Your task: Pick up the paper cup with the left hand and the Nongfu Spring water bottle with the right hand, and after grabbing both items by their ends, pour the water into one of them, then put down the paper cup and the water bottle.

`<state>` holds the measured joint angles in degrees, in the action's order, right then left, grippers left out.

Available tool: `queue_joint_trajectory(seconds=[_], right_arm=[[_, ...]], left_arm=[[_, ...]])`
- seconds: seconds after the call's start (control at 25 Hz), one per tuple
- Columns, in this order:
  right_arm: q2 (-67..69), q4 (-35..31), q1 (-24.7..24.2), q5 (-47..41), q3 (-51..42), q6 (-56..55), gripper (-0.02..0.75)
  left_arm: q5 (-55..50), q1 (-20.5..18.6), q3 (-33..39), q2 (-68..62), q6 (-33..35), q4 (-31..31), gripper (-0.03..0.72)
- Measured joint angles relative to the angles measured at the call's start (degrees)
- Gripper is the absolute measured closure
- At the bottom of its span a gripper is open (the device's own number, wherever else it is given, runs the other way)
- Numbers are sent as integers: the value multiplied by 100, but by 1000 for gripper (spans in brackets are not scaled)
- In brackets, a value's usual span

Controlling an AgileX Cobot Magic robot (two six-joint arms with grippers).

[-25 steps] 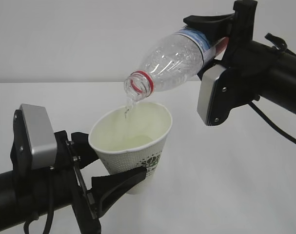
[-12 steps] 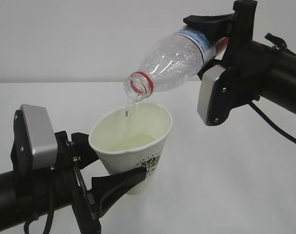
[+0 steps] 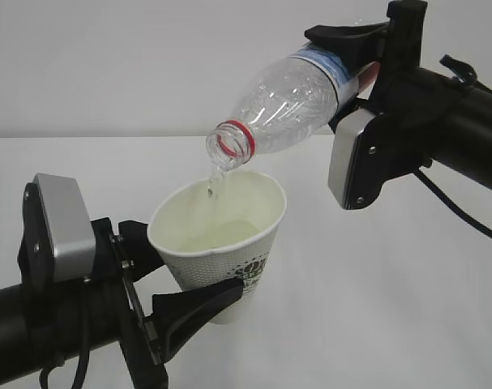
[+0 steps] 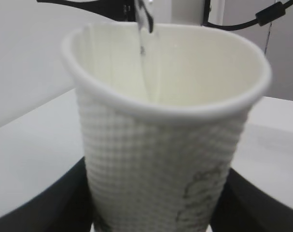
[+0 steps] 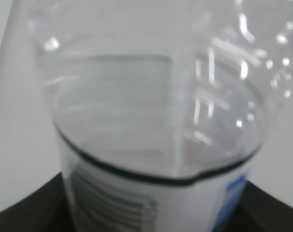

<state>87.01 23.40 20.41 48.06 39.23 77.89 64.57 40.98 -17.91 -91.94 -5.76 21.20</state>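
My left gripper [image 3: 187, 261] is shut on the lower part of the white paper cup [image 3: 221, 243], holding it upright above the table. My right gripper [image 3: 327, 77] is shut on the labelled end of the Nongfu Spring water bottle [image 3: 286, 101], which tilts neck-down to the left, its red-ringed mouth just above the cup's rim. A thin stream of water [image 3: 216, 180] falls into the cup, where a shallow pool lies. In the left wrist view the cup [image 4: 160, 159] fills the frame between the black fingers [image 4: 49, 208]. The right wrist view shows the bottle [image 5: 156, 121] and its label close up.
A white table [image 3: 375, 308] lies below both arms, with a pale wall behind. The right arm's black cable [image 3: 464, 219] hangs at the right. No other objects show.
Neither arm has visibly moved. The water keeps running from the bottle into the cup.
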Motion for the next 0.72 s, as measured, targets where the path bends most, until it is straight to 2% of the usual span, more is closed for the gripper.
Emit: queue_joint_trajectory(seconds=[0.72], right_arm=[[0, -12, 0, 0, 0, 83, 261]], left_arm=[[-35, 0, 0, 0, -4, 0, 217]])
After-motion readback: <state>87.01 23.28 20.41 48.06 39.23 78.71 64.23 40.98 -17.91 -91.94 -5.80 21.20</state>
